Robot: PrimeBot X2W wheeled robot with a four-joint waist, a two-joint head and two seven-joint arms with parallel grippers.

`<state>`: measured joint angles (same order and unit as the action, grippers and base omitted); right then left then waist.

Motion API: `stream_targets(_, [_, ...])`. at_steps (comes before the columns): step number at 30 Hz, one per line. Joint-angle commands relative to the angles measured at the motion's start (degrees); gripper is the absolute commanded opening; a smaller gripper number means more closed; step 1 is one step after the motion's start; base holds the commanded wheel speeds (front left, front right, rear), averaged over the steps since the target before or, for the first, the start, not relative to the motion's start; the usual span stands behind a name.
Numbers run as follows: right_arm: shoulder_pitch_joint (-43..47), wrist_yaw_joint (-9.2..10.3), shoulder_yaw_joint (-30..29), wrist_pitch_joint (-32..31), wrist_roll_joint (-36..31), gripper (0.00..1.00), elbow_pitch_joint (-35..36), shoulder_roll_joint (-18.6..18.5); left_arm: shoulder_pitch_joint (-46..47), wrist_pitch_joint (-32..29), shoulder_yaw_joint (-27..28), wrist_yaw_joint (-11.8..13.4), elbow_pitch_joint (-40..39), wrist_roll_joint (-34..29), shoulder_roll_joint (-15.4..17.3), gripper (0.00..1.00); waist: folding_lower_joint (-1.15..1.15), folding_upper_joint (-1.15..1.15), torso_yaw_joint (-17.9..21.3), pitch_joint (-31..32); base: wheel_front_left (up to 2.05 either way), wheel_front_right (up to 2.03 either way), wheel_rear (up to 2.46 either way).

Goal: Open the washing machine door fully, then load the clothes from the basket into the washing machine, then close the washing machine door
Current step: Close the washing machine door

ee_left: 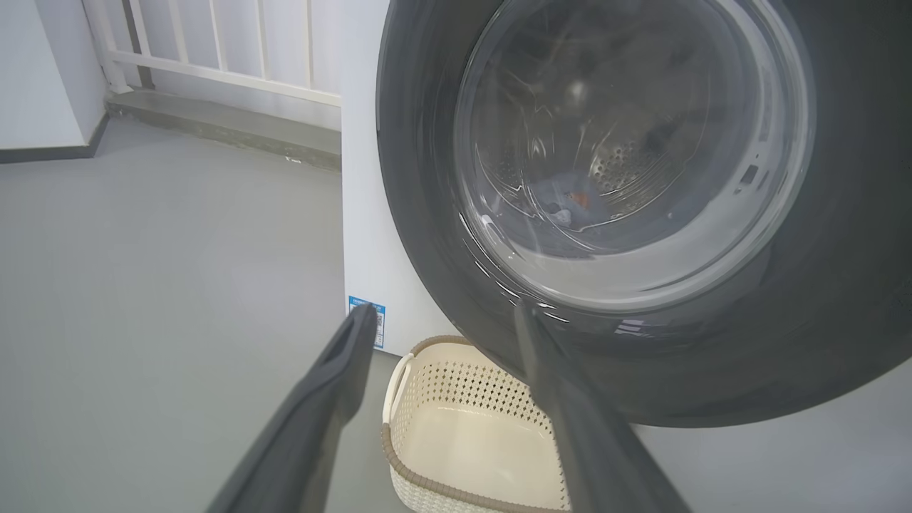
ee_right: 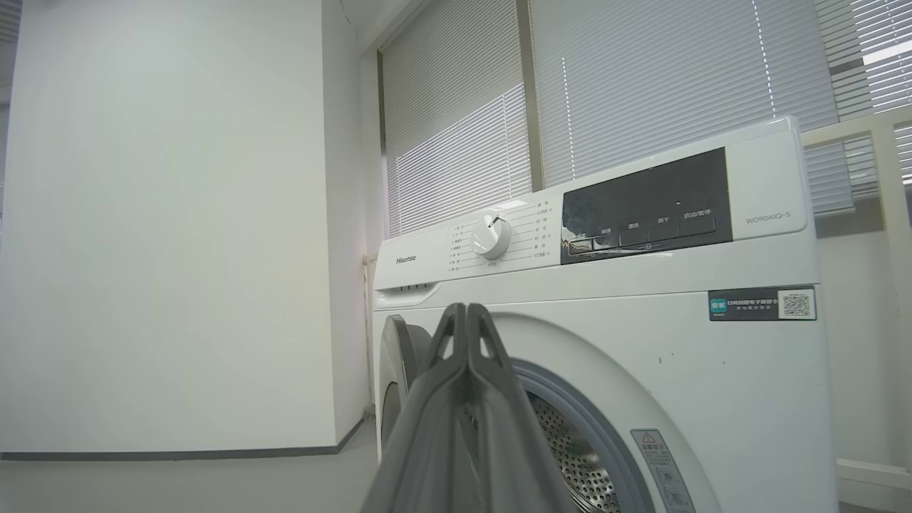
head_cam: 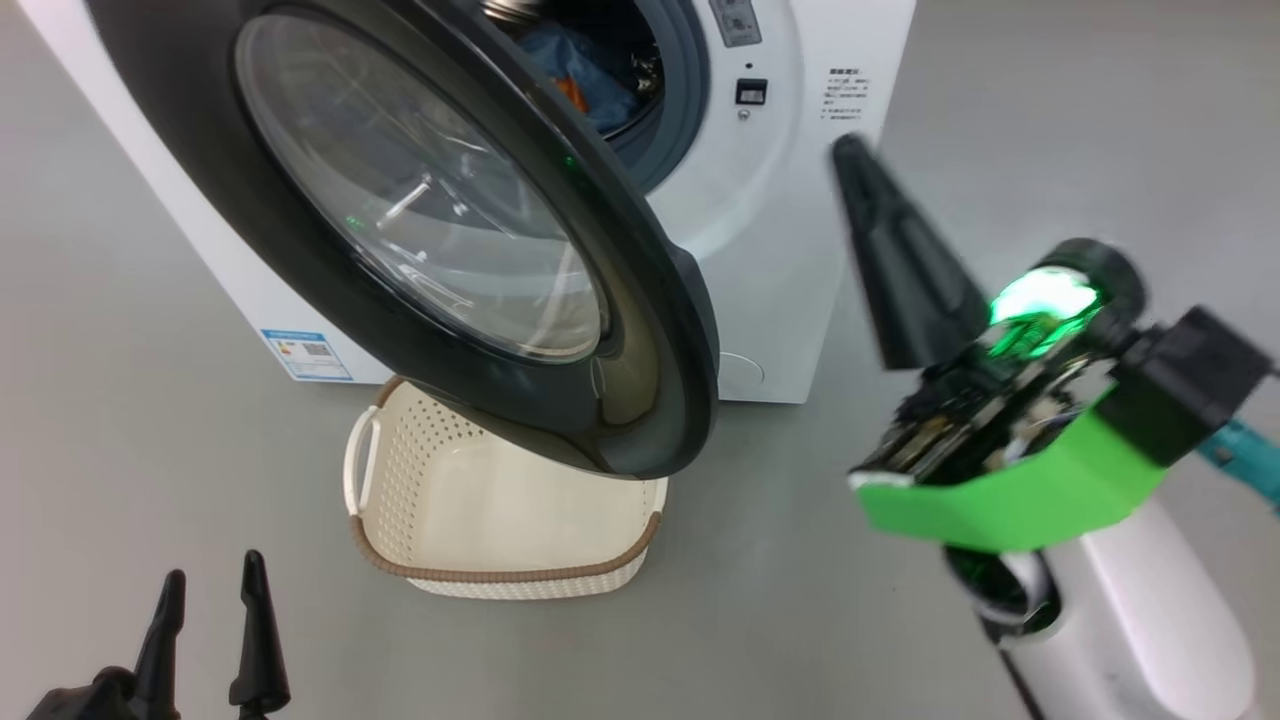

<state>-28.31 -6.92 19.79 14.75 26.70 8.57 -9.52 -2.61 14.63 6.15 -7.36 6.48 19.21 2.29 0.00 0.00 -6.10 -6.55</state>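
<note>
The white washing machine (head_cam: 770, 250) stands with its round black door (head_cam: 450, 220) swung partly open over the cream basket (head_cam: 500, 500), whose visible inside holds nothing. Blue clothes with an orange patch (head_cam: 580, 80) lie in the drum, seen through the door glass as clothes (ee_left: 563, 203) in the left wrist view. My left gripper (head_cam: 210, 590) is open at the lower left, short of the basket (ee_left: 470, 427) and the door (ee_left: 427, 214). My right gripper (head_cam: 850, 150) is shut, empty, raised right of the door before the washing machine front (ee_right: 712, 370).
Grey floor (head_cam: 150, 400) spreads around the machine. A white railing (ee_left: 214, 50) and a low step run behind it to the left. Window blinds (ee_right: 641, 85) and a white wall (ee_right: 178, 214) stand behind the washer.
</note>
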Motion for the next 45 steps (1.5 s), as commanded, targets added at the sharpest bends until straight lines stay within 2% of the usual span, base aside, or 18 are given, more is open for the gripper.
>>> stream_targets(1, [-0.87, -0.57, 2.00, 0.25, 0.74, 0.00, 1.65, 0.92, 0.19, 0.37, 1.73, -0.13, -1.63, 0.06, 0.61, 1.00, 0.00, 0.00, -0.46, 0.28, 0.00, 0.00, 0.00])
stream_targets(7, [0.75, -0.57, 12.60, 0.25, 3.74, 0.00, -0.99, 0.98, -0.35, 0.37, 1.37, -0.13, -1.28, 1.47, 0.60, 1.00, 0.00, 0.00, -1.52, 0.39, 0.00, 0.00, 0.00])
stream_targets(13, [4.07, -0.57, 21.92, 0.25, 7.32, 0.00, -11.81, 0.45, 0.07, 0.37, 0.05, -0.13, -0.73, 2.72, 0.59, 1.00, 0.00, 0.00, -3.03, 0.05, 0.00, 0.00, 0.00])
stream_targets(18, [5.61, -0.57, 25.70, 0.25, 9.28, 0.00, -18.62, 0.87, 0.43, 0.37, -0.28, -0.13, -0.72, 3.51, 0.59, 1.00, 0.00, 0.00, -3.80, -0.78, 0.00, 0.00, 0.00])
stream_targets(28, [3.87, -0.57, 22.75, 0.25, 10.19, 0.00, -28.67, 1.74, 1.38, 0.37, -1.20, -0.13, -0.32, 4.89, 0.59, 1.00, 0.00, 0.00, -4.75, -2.73, 0.00, 0.00, 0.00])
stream_targets(45, [-0.43, -0.57, 12.84, 0.25, 8.47, 0.00, -34.14, 2.59, 2.40, 0.37, -2.20, -0.13, -0.55, 4.92, 0.59, 1.00, 0.00, 0.00, -5.80, -4.39, 0.00, 0.00, 0.00])
